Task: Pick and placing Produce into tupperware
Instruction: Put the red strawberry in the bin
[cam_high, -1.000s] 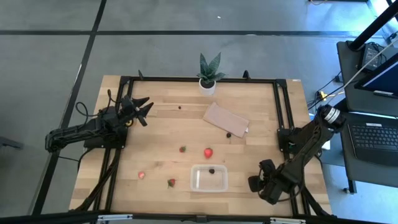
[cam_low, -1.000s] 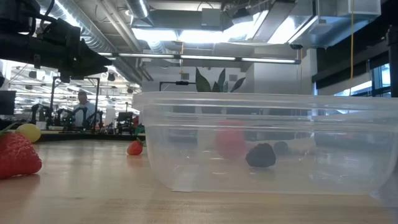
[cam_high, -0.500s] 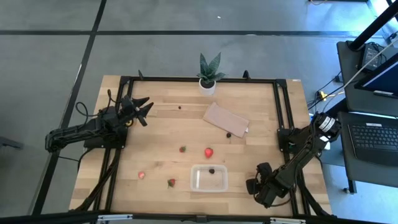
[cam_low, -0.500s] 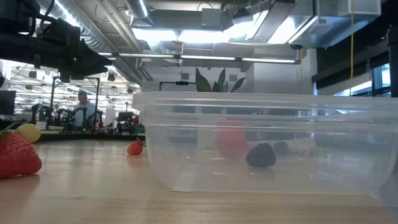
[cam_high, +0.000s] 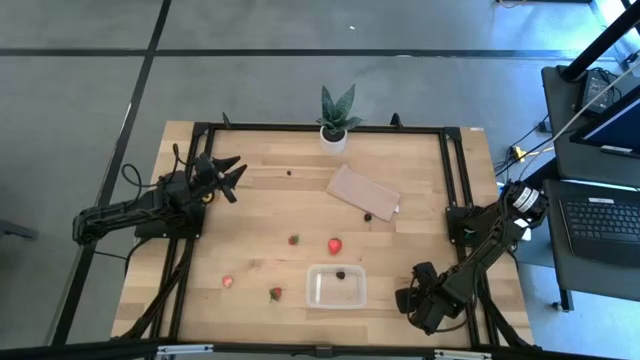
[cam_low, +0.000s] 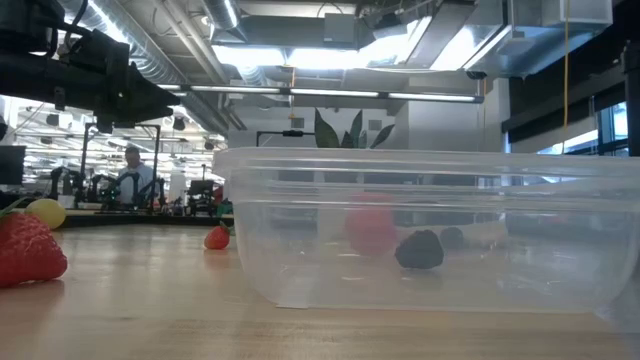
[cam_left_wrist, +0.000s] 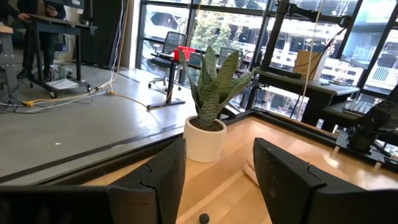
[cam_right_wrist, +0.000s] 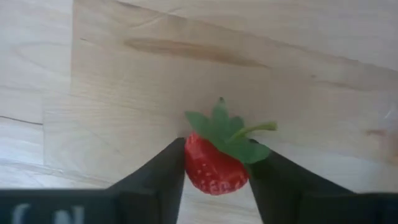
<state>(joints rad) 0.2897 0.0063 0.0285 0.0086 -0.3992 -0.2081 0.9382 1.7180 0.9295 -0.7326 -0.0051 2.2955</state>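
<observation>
The clear tupperware (cam_high: 336, 286) stands near the table's front edge with one dark berry (cam_low: 419, 249) inside. Strawberries (cam_high: 335, 244) (cam_high: 294, 239) (cam_high: 227, 282) (cam_high: 275, 293) lie loose on the wood to its left and behind it. A yellow fruit (cam_low: 46, 212) shows at the far left. My right gripper (cam_high: 420, 302) points down just right of the tupperware, shut on a strawberry (cam_right_wrist: 214, 165) with a green top. My left gripper (cam_left_wrist: 217, 168) stands open and level at the table's far left, with nothing between its fingers. My right gripper pinches the strawberry's red body (cam_right_wrist: 194, 163) between its two fingers, one finger on each side. The fingers come from above, pointing down. The green top (cam_right_wrist: 227, 134) sticks out past the fingers, and the fruit looks to lie on the wood.
A potted plant (cam_high: 335, 125) stands at the far edge. A tan sheet (cam_high: 362, 190) lies right of centre with a dark berry (cam_high: 368, 216) on the wood just in front of it; another berry (cam_high: 289, 172) lies far left of centre. A black frame (cam_high: 445, 170) runs around the table.
My right arm has sunk a little, toward the table's near edge, and then stopped. Nothing else has moved.
</observation>
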